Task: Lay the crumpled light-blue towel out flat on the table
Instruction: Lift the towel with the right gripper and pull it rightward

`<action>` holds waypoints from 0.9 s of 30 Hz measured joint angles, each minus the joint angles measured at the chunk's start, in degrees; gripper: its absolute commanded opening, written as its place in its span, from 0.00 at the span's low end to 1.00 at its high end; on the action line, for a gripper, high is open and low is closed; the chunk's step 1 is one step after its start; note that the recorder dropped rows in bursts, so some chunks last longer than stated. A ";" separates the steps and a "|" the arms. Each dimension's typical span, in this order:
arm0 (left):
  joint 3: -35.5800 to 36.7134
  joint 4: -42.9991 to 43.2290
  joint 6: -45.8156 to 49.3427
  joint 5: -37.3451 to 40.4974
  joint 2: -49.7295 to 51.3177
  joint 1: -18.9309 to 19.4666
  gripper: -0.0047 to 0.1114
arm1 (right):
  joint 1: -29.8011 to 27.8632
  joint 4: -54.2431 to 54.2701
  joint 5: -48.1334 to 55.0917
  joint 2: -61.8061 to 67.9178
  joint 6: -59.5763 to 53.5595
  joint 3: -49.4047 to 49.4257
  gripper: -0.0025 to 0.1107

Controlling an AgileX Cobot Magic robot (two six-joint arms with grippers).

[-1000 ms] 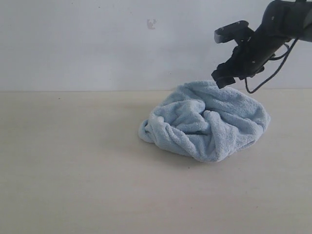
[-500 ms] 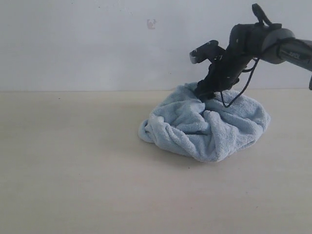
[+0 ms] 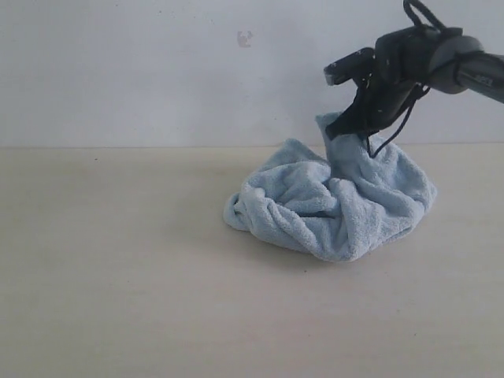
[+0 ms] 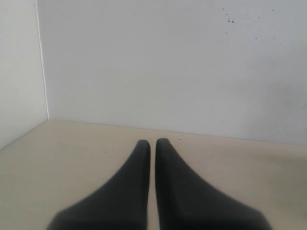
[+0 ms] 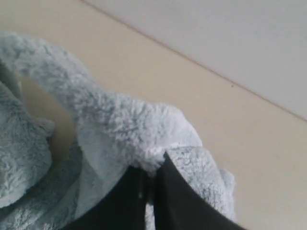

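The towel (image 3: 339, 209) lies crumpled in a heap on the table (image 3: 118, 276), near its far edge and right of the middle. The right claw (image 3: 339, 130) sits above the heap's far side, pinched shut on a fold that stands up as a peak. A second ago that claw hung wide above the heap; since then it has dipped in, closed and risen. The left claw (image 4: 152, 146) is closed on nothing, over bare table.

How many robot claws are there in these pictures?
2. The right gripper is shut on a raised fold at the top of the towel. The left gripper, seen only in its own wrist view, is shut and empty above the table.
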 measured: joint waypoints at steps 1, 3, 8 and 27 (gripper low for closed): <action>0.00 0.00 0.00 0.00 0.00 0.00 0.07 | 0.00 0.00 0.66 -1.18 0.26 0.00 0.03; 0.00 0.00 0.00 0.00 0.00 0.00 0.07 | 0.00 0.00 1.91 -3.71 0.48 0.00 0.03; 0.00 0.00 0.00 0.00 0.00 0.00 0.07 | -0.12 -0.25 6.15 -11.12 0.84 0.00 0.03; 0.00 0.00 0.00 0.00 0.00 0.00 0.07 | -8.82 -1.55 1.02 -53.51 2.02 35.39 0.03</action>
